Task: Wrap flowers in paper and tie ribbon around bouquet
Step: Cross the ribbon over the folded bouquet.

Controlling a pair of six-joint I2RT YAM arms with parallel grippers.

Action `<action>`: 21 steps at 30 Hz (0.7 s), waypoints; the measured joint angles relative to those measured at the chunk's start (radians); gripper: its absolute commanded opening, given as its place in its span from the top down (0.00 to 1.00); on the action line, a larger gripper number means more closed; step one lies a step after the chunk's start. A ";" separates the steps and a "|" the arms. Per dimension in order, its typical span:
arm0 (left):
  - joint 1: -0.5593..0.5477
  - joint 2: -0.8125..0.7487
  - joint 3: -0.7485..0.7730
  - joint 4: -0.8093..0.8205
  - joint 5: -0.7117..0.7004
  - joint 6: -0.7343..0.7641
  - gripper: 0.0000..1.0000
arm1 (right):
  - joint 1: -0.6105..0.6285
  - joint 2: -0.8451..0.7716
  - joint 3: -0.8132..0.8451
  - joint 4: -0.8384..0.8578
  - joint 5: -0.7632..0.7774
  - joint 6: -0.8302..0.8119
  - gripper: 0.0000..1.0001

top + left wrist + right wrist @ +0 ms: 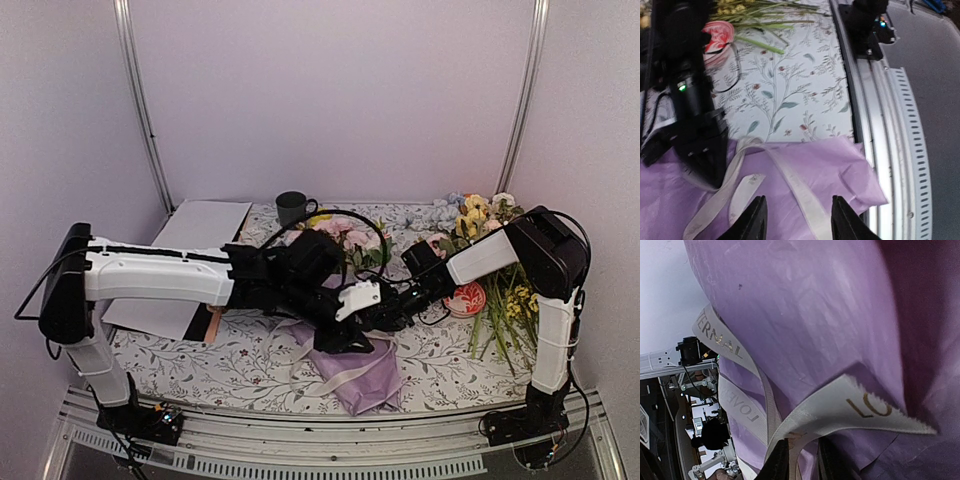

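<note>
The bouquet's lilac paper [365, 375] lies near the table's front edge, its narrow end toward the rail. Its flowers [345, 237] show pink behind the two arms. In the left wrist view the cream ribbon [795, 182] crosses the paper [840, 160] and runs between the spread fingers of my left gripper [799, 220], which is open just above it. My right gripper [802, 462] is part open around the ribbon [840, 405], a printed strip pulled up against the paper [815, 305]. That same right gripper [700, 145] also shows in the left wrist view, pressed at the paper's left side.
A dark mug [293, 207] and a flat white sheet [190, 260] sit at the back left. Loose long-stemmed flowers [490, 215] and a red-and-white coil [468, 298] lie on the right. The metal front rail [880, 100] runs close beside the paper's tip.
</note>
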 measured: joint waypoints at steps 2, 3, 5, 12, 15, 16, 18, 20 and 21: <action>-0.038 0.080 0.070 -0.019 0.039 0.001 0.44 | 0.000 0.000 0.000 0.000 0.000 0.000 0.78; -0.041 0.113 0.090 -0.025 0.045 0.003 0.42 | 0.000 0.000 0.000 0.000 0.000 0.000 0.78; -0.035 0.190 0.114 -0.041 0.049 -0.009 0.41 | 0.000 0.000 0.000 0.000 0.000 0.000 0.78; -0.027 0.325 0.114 -0.075 -0.009 -0.034 0.45 | 0.000 0.000 -0.003 0.006 0.000 0.000 0.78; -0.027 0.327 0.115 -0.072 -0.027 -0.047 0.73 | 0.000 0.000 -0.003 0.007 0.000 0.000 0.78; -0.027 0.327 0.115 -0.069 -0.032 -0.051 0.87 | 0.000 0.000 -0.003 0.007 0.000 0.000 0.78; -0.027 0.327 0.115 -0.065 -0.045 -0.061 1.00 | 0.000 0.000 -0.004 0.007 0.000 0.000 0.78; -0.027 0.326 0.115 -0.057 -0.058 -0.064 1.00 | 0.000 0.000 -0.005 0.008 0.000 0.000 0.78; -0.026 0.323 0.114 -0.055 -0.064 -0.066 1.00 | 0.000 0.000 -0.005 0.009 0.000 0.000 0.78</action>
